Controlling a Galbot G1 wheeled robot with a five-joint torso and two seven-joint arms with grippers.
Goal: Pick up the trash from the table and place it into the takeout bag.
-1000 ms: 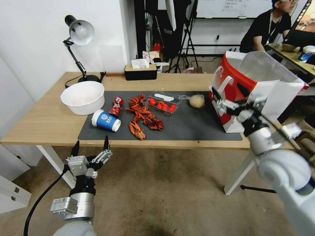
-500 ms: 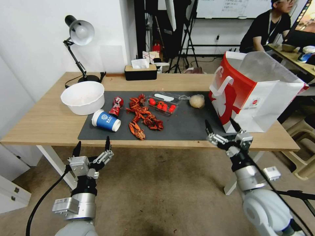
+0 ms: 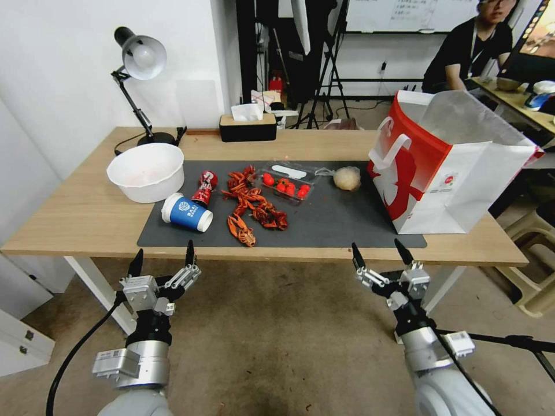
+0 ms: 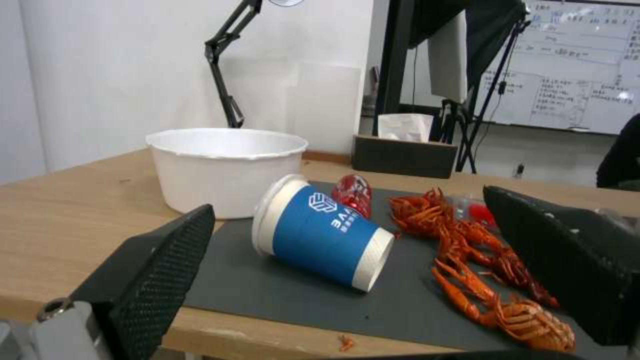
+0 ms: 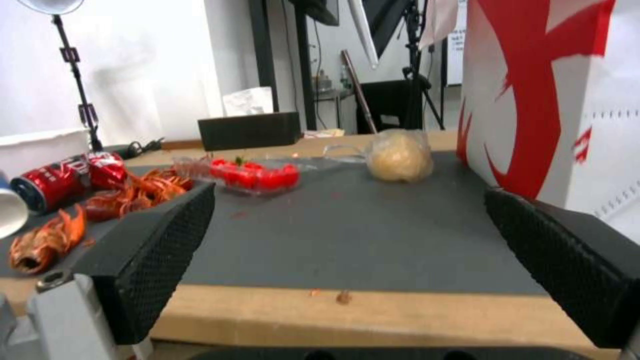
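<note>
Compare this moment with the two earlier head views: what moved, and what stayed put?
The right gripper dropped from beside the takeout bag to in front of the table edge, open and empty. The left gripper stayed parked low, open. The blue paper cup, crushed red can and small clear plastic bag did not move.

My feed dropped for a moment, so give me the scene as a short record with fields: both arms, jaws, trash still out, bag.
left gripper: short of the table's near edge, in front of the blue paper cup, jaws open, empty
right gripper: short of the near edge, jaws open, empty
trash on mat: blue paper cup on its side, crushed red can, crayfish shells, clear tray of red pieces, small clear plastic bag
white bowl: upright, partly off the mat
takeout bag: upright, mouth open, robot's right end of table
</note>
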